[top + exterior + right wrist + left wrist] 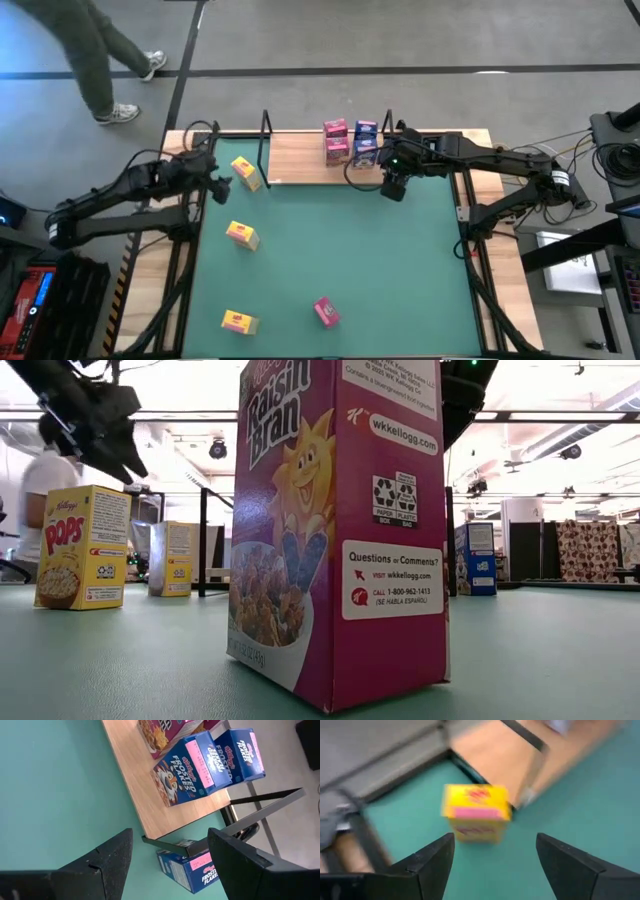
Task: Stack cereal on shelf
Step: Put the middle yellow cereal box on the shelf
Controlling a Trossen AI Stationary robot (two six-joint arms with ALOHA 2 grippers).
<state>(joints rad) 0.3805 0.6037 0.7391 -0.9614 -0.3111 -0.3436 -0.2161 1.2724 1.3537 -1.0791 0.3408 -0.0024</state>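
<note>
The shelf [300, 160] lies at the table's far edge. Two pink cereal boxes [337, 141] and two blue ones [207, 762] stand on its right end. A third blue box [187, 865] stands on the green table at the shelf's near right corner. My right gripper [170, 832] hangs open above that box. My left gripper [495, 840] is open at the far left, above and just short of a yellow box [476, 812] that stands beside the shelf's left upright. Two more yellow boxes [242, 235] [239, 322] and a pink box [326, 312] stand on the table.
Black wire uprights [266, 140] rise at the shelf's ends. The shelf's left half is bare. In the low view the near pink box [335, 530] fills the middle. A person [100, 50] walks on the floor beyond the far left corner.
</note>
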